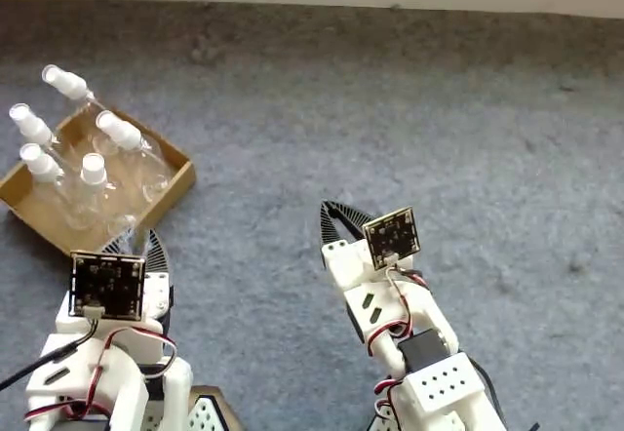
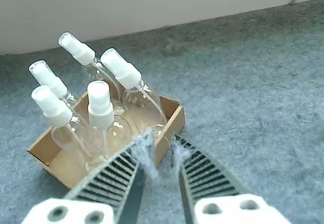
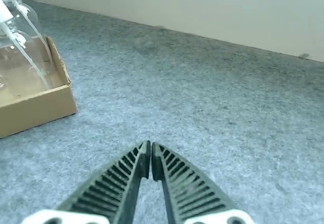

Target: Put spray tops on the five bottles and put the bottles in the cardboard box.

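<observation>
Your five bottles (image 1: 139, 156), each wearing its spray top (image 1: 94, 168), sit in the cardboard box (image 1: 168, 200) at far left, with your left gripper (image 2: 161, 145) just near of it, slightly parted and empty, and your right gripper (image 3: 151, 150) closed on nothing, well right.

The cardboard box (image 1: 174, 195) is packed with five spray bottles (image 1: 93, 170). Their white tops rise above the rim and obstruct entry from overhead. The left tool (image 2: 159, 145) stands just beside the box's near wall. Passage lies across the grey tabletop (image 1: 439, 109) between the box and the right tool (image 3: 151, 155).
</observation>
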Controlling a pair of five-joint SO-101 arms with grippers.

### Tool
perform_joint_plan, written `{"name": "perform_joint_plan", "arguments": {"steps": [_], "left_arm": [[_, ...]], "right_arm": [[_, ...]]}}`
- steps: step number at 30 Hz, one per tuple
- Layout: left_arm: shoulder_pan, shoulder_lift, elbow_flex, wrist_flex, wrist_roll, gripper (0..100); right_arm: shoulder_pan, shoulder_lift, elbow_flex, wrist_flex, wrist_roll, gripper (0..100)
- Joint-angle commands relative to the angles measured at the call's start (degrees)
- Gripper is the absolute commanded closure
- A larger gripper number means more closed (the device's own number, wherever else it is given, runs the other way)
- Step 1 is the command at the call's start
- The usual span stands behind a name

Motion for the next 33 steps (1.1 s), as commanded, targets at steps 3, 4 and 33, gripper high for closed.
{"name": "perform_joint_plan", "arguments": {"steps": [3,4,33], "left_arm": [[0.92,-1.45,6.37,-3.87,-0.53,100],[0.92,-1.45,8.57,-5.8,-0.53,100],[0.84,-1.45,41.71,-13.71,-0.18,99]], "right_arm": [[0.84,-0.22,6.37,0.4,0.26,99.5],[0.84,-0.4,6.37,0.4,0.35,99.5],[24.48,-0.57,-11.12,6.02,0.62,99.5]]}}
